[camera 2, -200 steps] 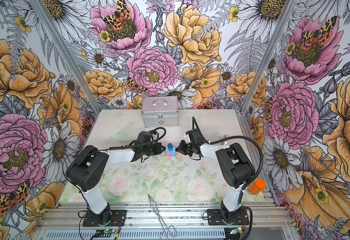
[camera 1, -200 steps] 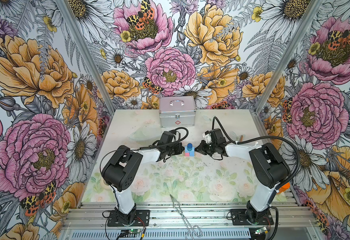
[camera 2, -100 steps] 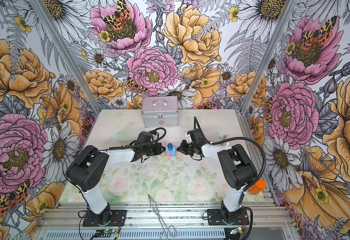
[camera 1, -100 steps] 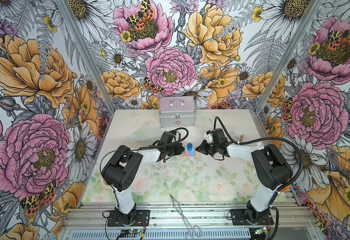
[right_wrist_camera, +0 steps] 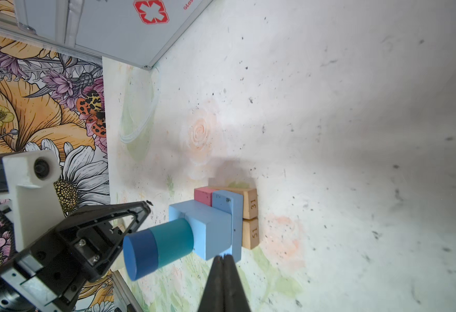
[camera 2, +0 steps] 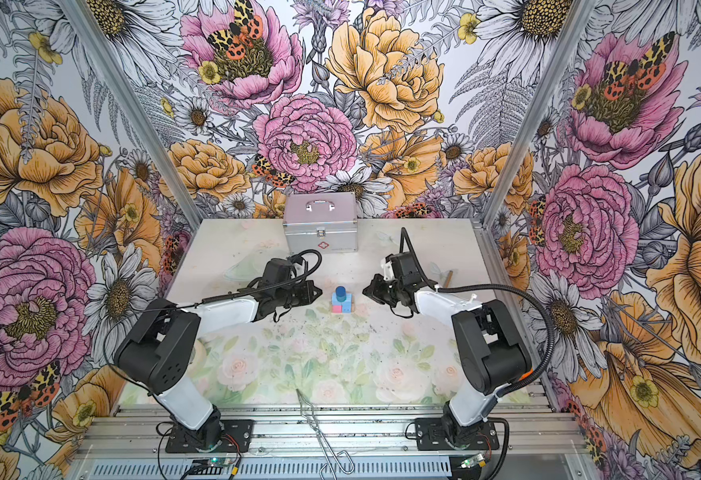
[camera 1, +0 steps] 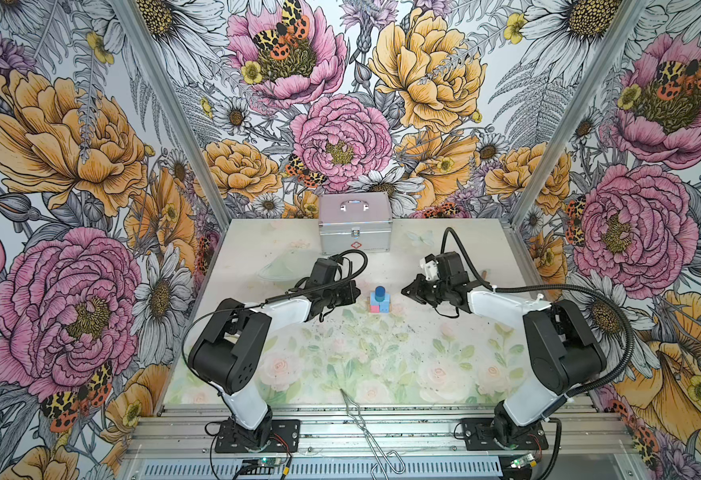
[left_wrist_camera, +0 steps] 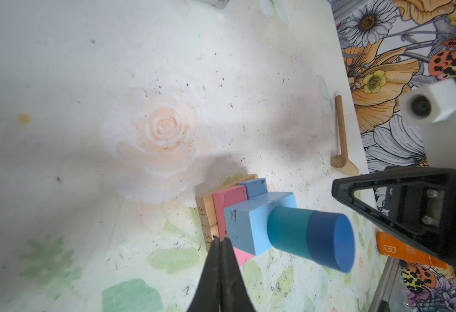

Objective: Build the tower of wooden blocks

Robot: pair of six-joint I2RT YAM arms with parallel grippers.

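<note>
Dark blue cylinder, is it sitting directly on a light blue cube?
No, the left wrist view shows a teal cylinder between the dark blue cylinder and the light blue cube.

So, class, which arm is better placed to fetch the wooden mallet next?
Probably right: the wooden mallet lies beside the right arm, while the left arm would have to reach across the tower.

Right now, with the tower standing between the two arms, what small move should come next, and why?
Probably draw the right arm straight back, away from the tower. The tower looks finished: its blue cylinder sits upright on top and no loose block is in view. Both arms' jaws are shut and empty, pointing at the tower from either side with a gap. The left arm could follow.
</note>
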